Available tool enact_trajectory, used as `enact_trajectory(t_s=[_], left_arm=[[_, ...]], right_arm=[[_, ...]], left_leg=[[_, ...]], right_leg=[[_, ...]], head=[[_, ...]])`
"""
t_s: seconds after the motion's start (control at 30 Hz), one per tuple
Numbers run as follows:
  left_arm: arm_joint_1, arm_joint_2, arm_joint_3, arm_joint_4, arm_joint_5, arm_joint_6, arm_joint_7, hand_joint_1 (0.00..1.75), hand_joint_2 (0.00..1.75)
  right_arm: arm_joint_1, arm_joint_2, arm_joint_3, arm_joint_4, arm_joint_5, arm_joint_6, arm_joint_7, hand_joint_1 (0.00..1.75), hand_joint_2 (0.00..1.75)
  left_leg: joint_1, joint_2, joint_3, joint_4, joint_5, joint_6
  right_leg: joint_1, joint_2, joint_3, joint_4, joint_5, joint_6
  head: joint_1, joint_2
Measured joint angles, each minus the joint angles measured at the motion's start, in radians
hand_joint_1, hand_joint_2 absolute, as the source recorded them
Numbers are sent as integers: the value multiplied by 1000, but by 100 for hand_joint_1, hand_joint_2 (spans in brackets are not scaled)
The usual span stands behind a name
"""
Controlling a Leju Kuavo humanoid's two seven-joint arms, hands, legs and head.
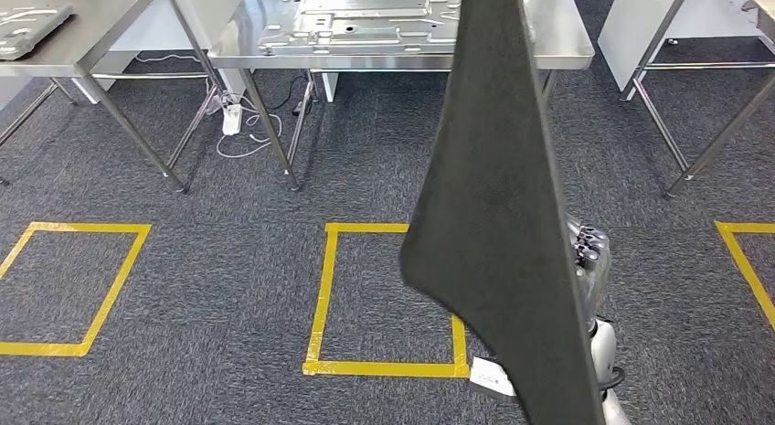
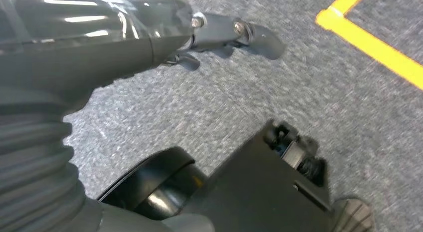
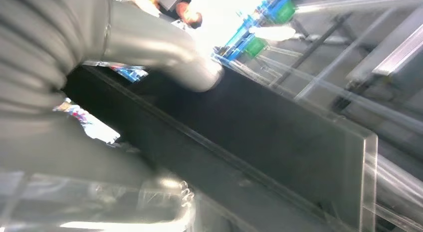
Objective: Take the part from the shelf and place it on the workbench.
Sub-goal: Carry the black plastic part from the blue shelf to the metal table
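Here: flat dark panel (image 1: 498, 215), matte, upright; right hand (image 1: 588, 249) grips it; left hand (image 2: 224, 35) fingers apart.

High head view; close wrist views

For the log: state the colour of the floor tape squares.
Yellow tape, clearest in the head view.

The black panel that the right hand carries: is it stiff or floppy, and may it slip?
The black panel is probably stiff: it stands on edge with straight sides and no sag. It looks thin and flat, so likely light for its size. Its glossy rim suggests it may slip in the right hand.
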Motion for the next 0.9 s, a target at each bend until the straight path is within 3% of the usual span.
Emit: enact_trajectory(t_s=[0.03, 0.13, 0.17, 0.2, 0.27, 0.3, 0.37, 0.4, 0.47, 0.53, 0.57, 0.63, 0.67, 0.7, 0.73, 0.8, 0.83, 0.9], left_arm=[[-1, 0, 0, 0, 0, 0, -1, 0, 175], [-8, -2, 0, 0, 1, 0, -6, 0, 175], [-11, -2, 0, -1, 1, -1, -7, 0, 175], [-12, -3, 0, -1, 1, -1, -7, 0, 175], [-10, -4, 0, -1, 1, -2, -6, 0, 175], [-8, -4, 0, 0, 0, -2, -5, 0, 175], [-2, -3, 0, 0, 1, -1, -4, 0, 175], [-1, -3, 0, 0, 1, -1, -4, 0, 175], [-4, -4, 0, 0, 1, -1, -2, 0, 175], [-1, -4, 0, 0, 0, -1, 0, 0, 175], [2, -4, 0, 0, 0, 0, 0, 0, 175], [6, -4, 0, 0, 0, 0, 1, 0, 175], [6, -4, 0, 0, 0, 0, 2, 0, 175], [6, -4, 0, 0, 0, 0, 2, 0, 175], [6, -4, 0, 0, 0, 0, 3, 0, 175], [6, -5, 0, 0, -1, 0, 3, 0, 175], [5, -5, 0, 0, -1, -1, 3, 0, 175], [5, -5, 0, 0, -1, -2, 3, 0, 175]], right_arm=[[-1, 0, 0, -1, -5, 0, -2, 169, 175], [-1, 0, 0, -3, -11, 0, -3, 169, 175], [-1, 0, 0, -3, -12, 0, -4, 169, 175], [-1, 0, 1, -3, -13, 0, -6, 169, 175], [-1, 1, 1, -3, -15, 0, -8, 169, 175], [-2, 2, 1, -3, -16, 0, -10, 169, 175], [-4, 4, 1, -3, -16, 0, -11, 169, 175], [-4, 5, 1, -3, -16, 0, -12, 169, 175], [-4, 6, 1, -3, -15, 0, -12, 169, 175], [-6, 7, 2, -4, -14, 0, -12, 169, 175], [-7, 7, 3, -4, -14, 0, -12, 169, 175], [-6, 8, 4, -4, -13, 0, -13, 169, 175], [-5, 8, 5, -4, -13, 0, -13, 169, 175], [-4, 8, 5, -4, -12, 0, -13, 169, 175], [-3, 8, 5, -4, -10, 0, -13, 169, 175], [-4, 8, 5, -4, 5, 0, -13, 169, 175], [-4, 9, 5, -4, 15, 0, -13, 169, 175], [-3, 11, 4, -4, 34, 0, -12, 169, 175]], left_leg=[[-3, 5, -18, 41, -22, 3], [-25, 13, -116, 243, -102, 16], [-33, 13, -136, 281, -106, 24], [-39, 12, -140, 281, -91, 34], [-53, -4, -106, 185, -22, 59], [-56, -26, -87, 130, 6, 70], [-64, -61, -63, 65, 28, 81], [-67, -63, -61, 59, 24, 82], [-68, -38, -49, 36, 20, 85], [-64, -15, -31, 7, 14, 91], [-64, -4, -25, -1, 11, 94], [-69, 17, -18, -4, 6, 102], [-72, 28, -14, -3, 3, 105], [-75, 38, -10, -3, 0, 107], [-77, 47, -5, -3, -3, 107], [-81, 61, 4, -1, -11, 104], [-83, 65, 6, 1, -14, 101], [-87, 71, 6, 4, -18, 98]], right_leg=[[3, 1, 2, 0, -1, -5], [15, 4, 7, -1, -7, -17], [21, 8, 9, -1, -10, -20], [25, 14, 12, -1, -12, -22], [30, 32, 20, -1, -19, -24], [31, 42, 22, -2, -21, -23], [28, 61, 19, -7, -21, -15], [25, 70, 17, -12, -18, -10], [22, 72, 16, -22, -16, 2], [28, 41, -2, 6, -34, 8], [32, 21, -26, 51, -55, 8], [39, 7, -91, 167, -97, 7], [41, 6, -115, 206, -101, 6], [43, 4, -123, 211, -86, 6], [45, -1, -111, 180, -55, 4], [51, -17, -54, 57, 13, -1], [56, -25, -30, 7, 31, -5], [60, -32, -12, -31, 33, -11]], head=[[-9, 0], [-26, 0], [-28, 0], [-28, 0], [-28, 0], [-27, 0], [-29, 0], [-31, 0], [-34, 0], [-25, 0], [-17, 0], [-3, 0], [4, 0], [9, 0], [15, 0], [24, 0], [26, 0], [24, 0]])
